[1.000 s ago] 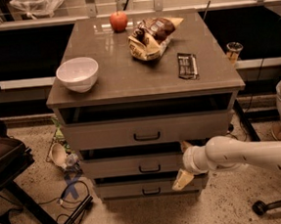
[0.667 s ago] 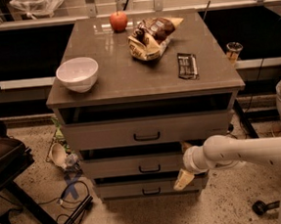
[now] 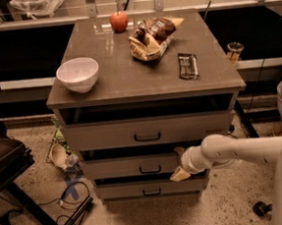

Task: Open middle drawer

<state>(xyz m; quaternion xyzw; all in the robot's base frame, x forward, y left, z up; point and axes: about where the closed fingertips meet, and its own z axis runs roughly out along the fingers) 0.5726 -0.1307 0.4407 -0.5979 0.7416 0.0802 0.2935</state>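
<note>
Below the desk's (image 3: 128, 81) front edge, the middle drawer (image 3: 131, 165) looks nearly shut. The hand (image 3: 180, 163), spread open, hovers at its right end. Approach underway; next, probably grip the drawer at that end.

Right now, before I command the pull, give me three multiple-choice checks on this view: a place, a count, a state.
1. Where is the gripper?
A) at the right end of the middle drawer front
B) at its left end
C) on its handle

2. How many drawer fronts does the cabinet show?
A) one
B) three
C) five

3. How does the white bowl stand?
A) upright
B) upside down
C) on its side

Key:
1 A, the arm's tip sits by that front's right edge.
2 B, three fronts are stacked, each with a dark handle.
3 A, its open mouth faces up.
</note>
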